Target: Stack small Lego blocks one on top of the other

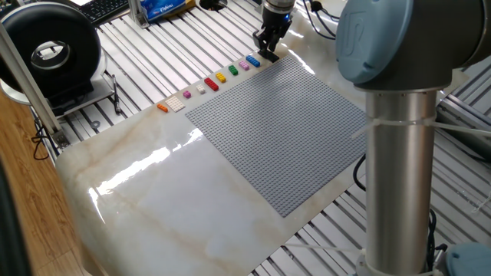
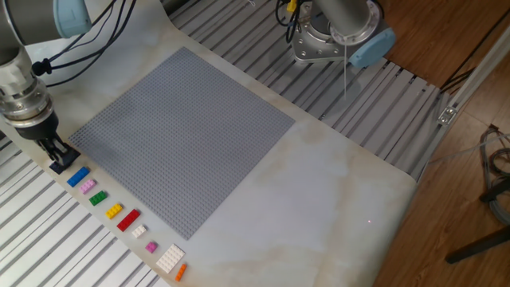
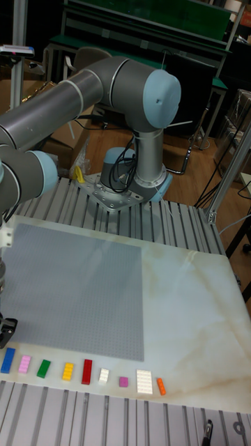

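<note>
My gripper [image 2: 57, 158] hangs at the end of the row of bricks, by the corner of the grey baseplate [image 2: 183, 135]. It is shut on the black block [image 2: 60, 165], a dark piece between the fingertips just above the table. The same gripper [image 1: 268, 50] shows in both fixed views, and at the left edge of the tall view as gripper [image 3: 6, 330]. The blue block [image 2: 78, 177] lies right beside it, then the pink block [image 2: 87, 186]. A small purple block [image 2: 151, 247] lies further along the row.
The row also holds a green brick [image 2: 98, 198], a yellow brick [image 2: 114, 210], a red brick [image 2: 128, 220], a small white brick [image 2: 139, 231], a white plate [image 2: 170, 258] and an orange brick [image 2: 181, 272]. The arm's base [image 2: 335, 36] stands past the baseplate. Slotted aluminium surrounds the marble top.
</note>
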You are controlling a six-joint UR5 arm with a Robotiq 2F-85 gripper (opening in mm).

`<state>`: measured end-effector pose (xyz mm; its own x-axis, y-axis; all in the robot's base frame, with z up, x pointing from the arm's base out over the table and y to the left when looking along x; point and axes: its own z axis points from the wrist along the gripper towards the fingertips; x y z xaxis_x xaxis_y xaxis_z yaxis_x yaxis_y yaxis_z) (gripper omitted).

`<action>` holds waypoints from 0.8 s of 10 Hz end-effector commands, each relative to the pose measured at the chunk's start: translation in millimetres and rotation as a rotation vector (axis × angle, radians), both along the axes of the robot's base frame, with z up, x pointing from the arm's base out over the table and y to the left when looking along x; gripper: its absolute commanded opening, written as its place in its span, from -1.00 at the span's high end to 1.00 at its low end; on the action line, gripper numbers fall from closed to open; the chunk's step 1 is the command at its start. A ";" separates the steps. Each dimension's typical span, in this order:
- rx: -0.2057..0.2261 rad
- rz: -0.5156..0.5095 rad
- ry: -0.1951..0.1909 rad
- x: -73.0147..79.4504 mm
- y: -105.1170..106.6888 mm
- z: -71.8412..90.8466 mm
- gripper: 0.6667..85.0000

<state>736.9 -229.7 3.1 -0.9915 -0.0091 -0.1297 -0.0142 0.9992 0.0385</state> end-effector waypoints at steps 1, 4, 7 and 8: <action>0.010 -0.003 -0.008 3.3 0.3 -2.5 0.09; 0.010 0.001 -0.010 3.0 -2.2 -5.9 0.10; -0.009 -0.009 -0.002 0.4 -5.5 -5.4 0.19; -0.020 -0.017 0.005 -1.0 -6.3 -2.3 0.22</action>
